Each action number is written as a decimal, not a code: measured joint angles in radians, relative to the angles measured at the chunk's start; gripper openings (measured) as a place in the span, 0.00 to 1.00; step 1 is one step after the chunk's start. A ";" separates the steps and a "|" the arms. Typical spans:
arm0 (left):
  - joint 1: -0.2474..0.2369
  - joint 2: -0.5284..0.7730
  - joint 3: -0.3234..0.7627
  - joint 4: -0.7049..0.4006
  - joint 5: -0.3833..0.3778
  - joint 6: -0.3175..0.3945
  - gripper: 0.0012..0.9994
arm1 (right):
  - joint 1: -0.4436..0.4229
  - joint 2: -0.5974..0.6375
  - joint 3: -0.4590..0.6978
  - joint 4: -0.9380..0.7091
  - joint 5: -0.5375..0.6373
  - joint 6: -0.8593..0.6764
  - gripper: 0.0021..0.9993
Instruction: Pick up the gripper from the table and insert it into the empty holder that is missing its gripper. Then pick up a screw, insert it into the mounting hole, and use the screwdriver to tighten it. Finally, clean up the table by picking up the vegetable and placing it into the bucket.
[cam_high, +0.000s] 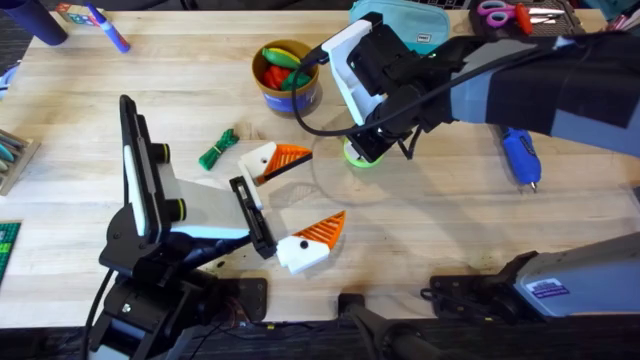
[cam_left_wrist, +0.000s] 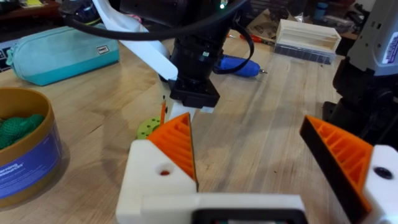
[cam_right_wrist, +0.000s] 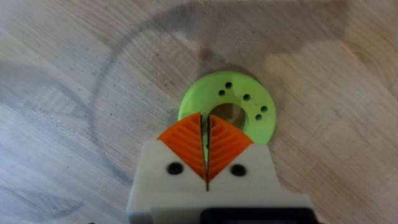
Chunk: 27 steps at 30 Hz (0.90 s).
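My right gripper (cam_high: 364, 150) reaches in from the right and hovers directly over the lime-green ring (cam_right_wrist: 239, 106), its orange pads shut with only a thin dark line between them (cam_right_wrist: 206, 121). I cannot tell if anything is pinched there. My left gripper (cam_high: 316, 190) is wide open, with a white, orange-padded finger at each end of the black holder bar (cam_high: 252, 215). The left wrist view shows the same wide gap between those fingers (cam_left_wrist: 245, 127). The dark-green vegetable (cam_high: 217, 148) lies on the table left of the holder. The bucket (cam_high: 287, 78) stands behind it. The blue screwdriver (cam_high: 520, 155) lies at the right.
The bucket (cam_left_wrist: 25, 149) holds red, orange and green toy produce. A teal pouch (cam_high: 410, 25) and scissors (cam_high: 500, 12) lie along the far edge. A blue-purple marker (cam_high: 105, 28) lies at the far left. A white box (cam_left_wrist: 308, 38) sits beyond the screwdriver (cam_left_wrist: 236, 64).
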 joint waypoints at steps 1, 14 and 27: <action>0.000 0.000 0.000 0.000 0.000 0.000 0.99 | 0.000 0.000 0.000 0.000 0.000 0.000 0.01; 0.000 0.000 0.000 0.000 -0.001 0.000 0.99 | 0.000 0.000 0.000 0.002 -0.001 0.003 0.03; 0.000 0.000 0.000 0.000 -0.002 0.000 0.99 | 0.000 0.000 0.000 0.027 0.000 0.004 0.90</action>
